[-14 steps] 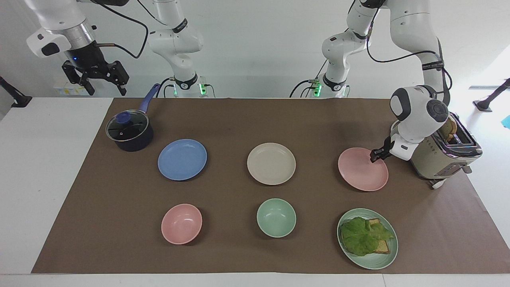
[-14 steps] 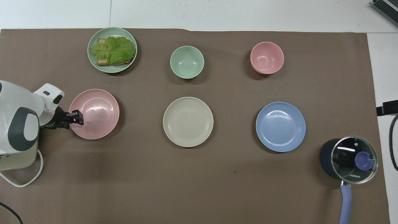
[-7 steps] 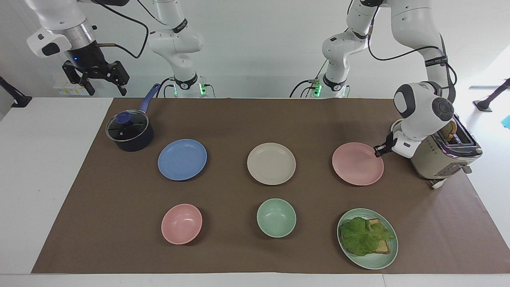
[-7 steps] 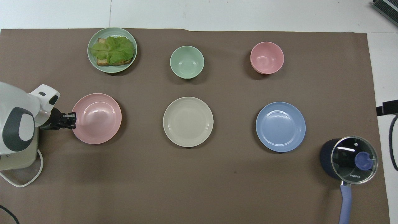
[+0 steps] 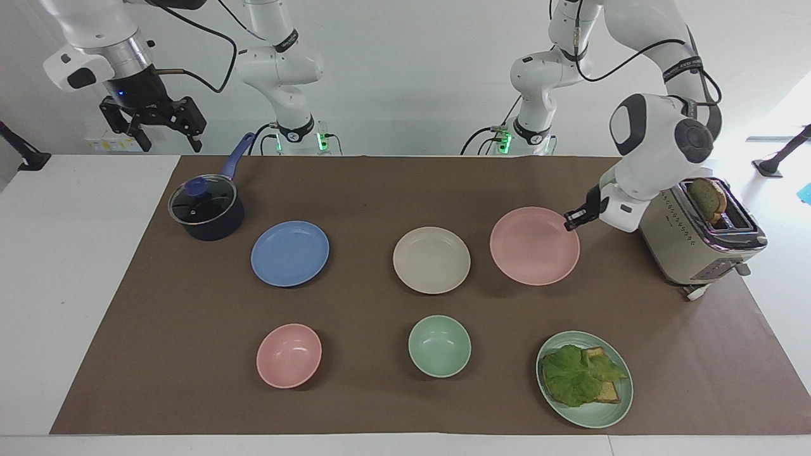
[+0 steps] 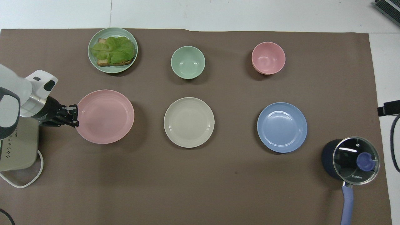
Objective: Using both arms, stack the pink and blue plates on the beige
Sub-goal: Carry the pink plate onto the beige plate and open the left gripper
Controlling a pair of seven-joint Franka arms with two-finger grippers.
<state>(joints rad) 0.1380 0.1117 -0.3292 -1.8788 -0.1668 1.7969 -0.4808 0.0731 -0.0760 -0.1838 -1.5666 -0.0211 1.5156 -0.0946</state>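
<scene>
My left gripper (image 5: 572, 221) (image 6: 75, 115) is shut on the rim of the pink plate (image 5: 534, 246) (image 6: 105, 116), which hangs level above the mat between the toaster and the beige plate (image 5: 431, 259) (image 6: 189, 122). The beige plate lies at the middle of the mat. Toward the right arm's end lies the blue plate (image 5: 290, 253) (image 6: 282, 127). High above the table edge, near the pot, my right gripper (image 5: 152, 130) waits with its fingers open and nothing in them.
A toaster (image 5: 703, 240) (image 6: 17, 147) with bread stands at the left arm's end. A lidded pot (image 5: 206, 209) (image 6: 351, 159) sits near the blue plate. Farther from the robots are a pink bowl (image 5: 289, 355), a green bowl (image 5: 439, 346) and a green plate with a sandwich (image 5: 584, 379).
My left gripper closed on the pink plate's rim, lifted it off the mat and carried it toward the beige plate. The right arm stayed put.
</scene>
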